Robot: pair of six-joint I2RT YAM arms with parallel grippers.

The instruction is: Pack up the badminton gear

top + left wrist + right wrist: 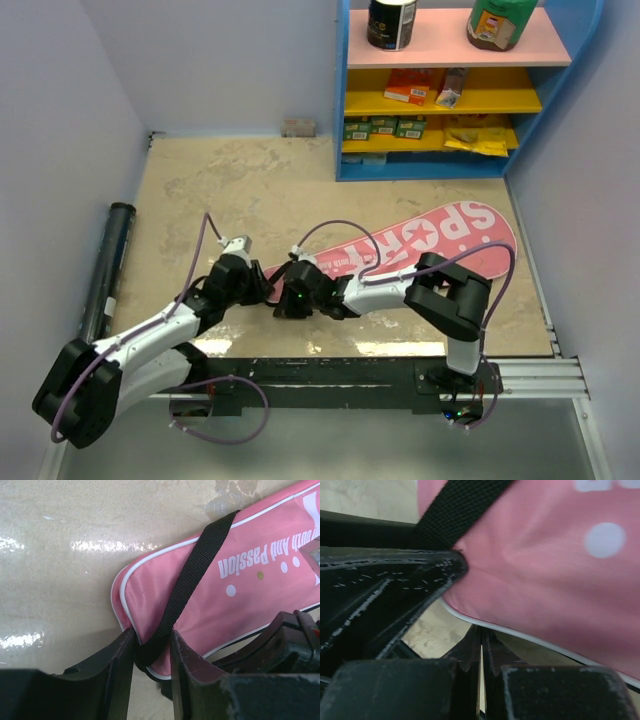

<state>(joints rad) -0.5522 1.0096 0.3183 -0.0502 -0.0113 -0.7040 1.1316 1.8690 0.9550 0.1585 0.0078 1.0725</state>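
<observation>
The pink racket-shaped bag point(420, 245) lettered "SPORT" lies diagonally on the floor, its narrow end pointing near left. My left gripper point(262, 287) is closing on that narrow end; in the left wrist view point(152, 652) the bag point(250, 595) and its black strap point(195, 565) are between the fingers. My right gripper point(283, 300) is right beside it, fingers together point(481, 647), tips tucked under the bag's white-piped edge point(545, 570); what they hold is hidden. The black shuttle tube point(108, 265) lies along the left wall. No rackets or shuttlecocks are in view.
The blue shelf unit point(440, 90) with jars and boxes stands at the back right, just beyond the bag's wide end. A small grey block point(298, 127) sits at the back wall. The arms' mounting rail point(530, 375) runs along the near edge.
</observation>
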